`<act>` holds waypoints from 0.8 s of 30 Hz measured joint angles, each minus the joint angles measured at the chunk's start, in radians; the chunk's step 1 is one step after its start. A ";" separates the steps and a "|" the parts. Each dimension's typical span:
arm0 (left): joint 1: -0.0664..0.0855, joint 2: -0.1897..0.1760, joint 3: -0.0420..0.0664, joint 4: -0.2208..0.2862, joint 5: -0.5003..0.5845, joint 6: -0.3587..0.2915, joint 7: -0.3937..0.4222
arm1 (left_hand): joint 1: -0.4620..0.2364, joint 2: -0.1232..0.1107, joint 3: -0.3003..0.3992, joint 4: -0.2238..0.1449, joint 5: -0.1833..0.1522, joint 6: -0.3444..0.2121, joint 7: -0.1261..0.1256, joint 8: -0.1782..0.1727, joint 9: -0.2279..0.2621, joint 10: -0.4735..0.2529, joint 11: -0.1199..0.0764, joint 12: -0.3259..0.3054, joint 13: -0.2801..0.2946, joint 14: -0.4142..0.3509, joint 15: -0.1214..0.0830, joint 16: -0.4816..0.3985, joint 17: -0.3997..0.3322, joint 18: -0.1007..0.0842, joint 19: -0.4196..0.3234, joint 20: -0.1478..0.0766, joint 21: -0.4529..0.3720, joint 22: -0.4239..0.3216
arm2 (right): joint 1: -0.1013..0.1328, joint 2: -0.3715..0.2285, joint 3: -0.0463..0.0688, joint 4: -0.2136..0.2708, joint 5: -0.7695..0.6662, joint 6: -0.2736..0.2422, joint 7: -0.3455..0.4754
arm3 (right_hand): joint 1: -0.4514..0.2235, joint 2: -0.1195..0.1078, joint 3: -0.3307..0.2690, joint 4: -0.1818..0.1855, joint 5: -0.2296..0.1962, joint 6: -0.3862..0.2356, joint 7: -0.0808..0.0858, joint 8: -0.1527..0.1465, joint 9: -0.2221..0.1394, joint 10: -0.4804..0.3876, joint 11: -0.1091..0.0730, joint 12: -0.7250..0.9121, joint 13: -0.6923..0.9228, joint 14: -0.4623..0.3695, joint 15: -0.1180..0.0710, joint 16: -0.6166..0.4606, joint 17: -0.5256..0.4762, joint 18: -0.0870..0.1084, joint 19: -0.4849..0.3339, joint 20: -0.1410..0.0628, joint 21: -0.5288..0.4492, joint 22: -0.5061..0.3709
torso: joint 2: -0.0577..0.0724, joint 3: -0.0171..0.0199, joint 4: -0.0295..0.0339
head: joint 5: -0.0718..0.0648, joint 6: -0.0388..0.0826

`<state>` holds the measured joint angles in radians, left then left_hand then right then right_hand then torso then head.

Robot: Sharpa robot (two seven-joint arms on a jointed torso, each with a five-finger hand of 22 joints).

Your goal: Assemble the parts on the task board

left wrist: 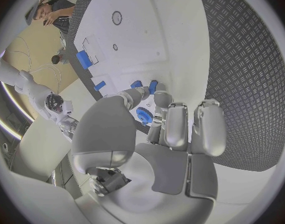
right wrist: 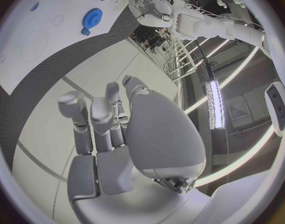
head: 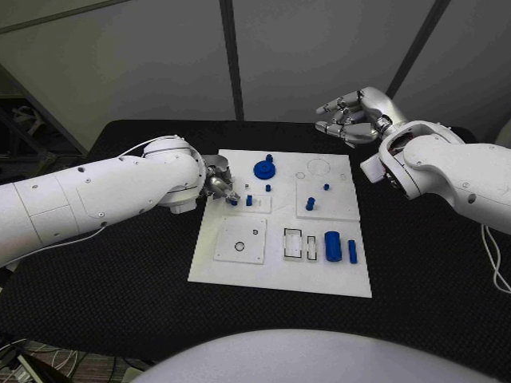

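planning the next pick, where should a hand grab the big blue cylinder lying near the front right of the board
Grip the blue cylinder across its round sides at mid-length, coming straight down from above. It lies flat, with a slim blue bar close on one side and a recess on the other, so narrow fingertips seem safest.

Small blue upright pegs [head: 249, 200] crowd just beside left hand [head: 219, 184]; right hand [head: 354, 114] hangs w/ open air underneath.
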<state>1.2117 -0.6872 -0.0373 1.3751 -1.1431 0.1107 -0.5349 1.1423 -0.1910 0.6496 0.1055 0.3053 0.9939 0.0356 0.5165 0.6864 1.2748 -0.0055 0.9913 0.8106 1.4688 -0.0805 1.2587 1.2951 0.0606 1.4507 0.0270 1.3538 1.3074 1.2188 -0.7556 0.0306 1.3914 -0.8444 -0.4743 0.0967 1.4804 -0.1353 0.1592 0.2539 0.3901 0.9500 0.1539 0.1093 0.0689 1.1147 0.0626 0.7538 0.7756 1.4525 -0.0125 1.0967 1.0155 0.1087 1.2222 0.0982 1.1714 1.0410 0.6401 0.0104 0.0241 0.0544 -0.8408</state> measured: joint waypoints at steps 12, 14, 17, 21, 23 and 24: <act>0.000 0.013 0.000 -0.018 -0.001 0.006 0.000 | -0.034 0.001 0.001 -0.009 0.000 0.007 -0.007 0.000 -0.015 0.016 -0.016 0.007 0.012 -0.004 -0.004 0.000 0.001 0.000 0.004 -0.004 0.005 0.000 | 0.000 -0.001 0.000 0.000 0.000 0.000 0.000 | 0.000 0.000 0.003 0.003 0.000 0.000 0.000 0.000 0.000 0.000 0.000 0.000 0.000 0.000 0.000 -0.005 0.000 0.000 0.000 0.000 0.000 -0.001 | 0.001 0.0000 -0.0001 | -0.003 -0.002; -0.001 0.014 -0.001 -0.021 -0.001 0.007 0.000 | -0.040 0.007 -0.011 0.001 0.000 0.009 -0.009 0.000 -0.018 0.020 -0.020 0.012 0.015 -0.004 -0.004 0.000 0.001 0.000 0.007 0.000 0.005 0.000 | 0.000 -0.001 0.000 0.000 0.000 0.000 0.000 | 0.000 0.000 0.003 0.003 0.000 0.000 0.000 0.000 0.000 0.000 0.000 0.000 0.000 0.000 0.000 -0.005 0.000 0.000 0.000 0.000 0.000 -0.001 | 0.001 0.0000 -0.0001 | -0.003 -0.002; -0.002 0.016 -0.001 -0.025 -0.002 0.009 -0.001 | -0.054 0.005 -0.028 0.012 0.000 0.018 -0.014 0.002 -0.024 0.042 -0.035 0.013 0.019 -0.006 -0.006 0.000 0.001 0.000 0.007 0.000 0.010 0.000 | 0.000 -0.001 0.000 0.000 0.000 0.000 0.000 | 0.000 0.000 0.003 0.003 0.000 0.000 0.000 0.000 0.000 0.000 0.000 0.000 0.000 0.000 0.000 -0.005 0.000 0.000 0.000 0.000 0.000 -0.001 | 0.001 0.0000 -0.0001 | -0.003 -0.003; -0.002 0.018 -0.001 -0.029 -0.003 0.011 -0.001 | -0.066 0.004 -0.048 0.031 0.000 0.023 -0.013 -0.001 -0.031 0.048 -0.040 0.018 0.025 -0.009 -0.009 0.000 0.001 0.000 0.011 -0.004 0.010 0.000 | 0.000 -0.001 0.000 0.000 0.000 0.000 0.000 | 0.000 0.000 0.003 0.003 0.000 0.000 0.000 0.000 0.000 0.000 0.000 0.000 0.000 0.000 0.000 -0.005 0.000 0.000 0.000 0.000 0.000 -0.001 | 0.001 0.0000 -0.0001 | -0.002 -0.005; -0.002 0.019 -0.001 -0.031 -0.003 0.013 -0.001 | -0.074 0.003 -0.060 0.035 0.000 0.023 -0.013 -0.001 -0.034 0.050 -0.042 0.019 0.028 -0.009 -0.009 0.000 0.001 0.000 0.011 -0.004 0.012 0.000 | 0.000 -0.001 0.000 0.000 0.000 0.000 -0.001 | 0.000 0.000 0.003 0.003 0.000 0.000 0.000 0.000 0.000 0.000 0.000 0.000 0.000 0.000 0.000 -0.005 0.000 0.000 0.000 0.000 0.000 -0.001 | 0.001 0.0000 -0.0001 | -0.002 -0.005; -0.002 0.020 -0.001 -0.031 -0.003 0.013 -0.001 | -0.075 0.003 -0.064 0.040 0.000 0.023 -0.013 -0.001 -0.036 0.050 -0.043 0.022 0.029 -0.009 -0.009 0.000 0.001 0.000 0.011 -0.004 0.013 0.000 | 0.000 -0.001 0.000 0.000 0.000 0.000 -0.001 | 0.000 0.000 0.003 0.003 0.000 0.000 0.000 0.000 0.000 0.000 0.000 0.000 0.000 0.000 0.000 -0.005 0.000 0.000 0.000 0.000 0.000 -0.001 | 0.001 -0.0001 -0.0001 | -0.002 -0.005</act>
<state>1.2098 -0.6673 -0.0387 1.3437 -1.1459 0.1240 -0.5355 1.0671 -0.1879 0.5857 0.1451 0.3054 1.0170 0.0229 0.5160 0.6508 1.3252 -0.0481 1.0133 0.8391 1.4597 -0.0896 1.2586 1.2959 0.0607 1.4615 0.0233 1.3672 1.3074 1.2188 -0.7561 0.0306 1.3917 -0.8444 -0.4740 0.0961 1.4803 -0.1353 0.1621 0.2567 0.3901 0.9500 0.1539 0.1093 0.0688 1.1147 0.0626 0.7538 0.7757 1.4525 -0.0125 1.0919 1.0155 0.1086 1.2222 0.0982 1.1715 1.0398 0.6407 0.0103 0.0240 0.0525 -0.8459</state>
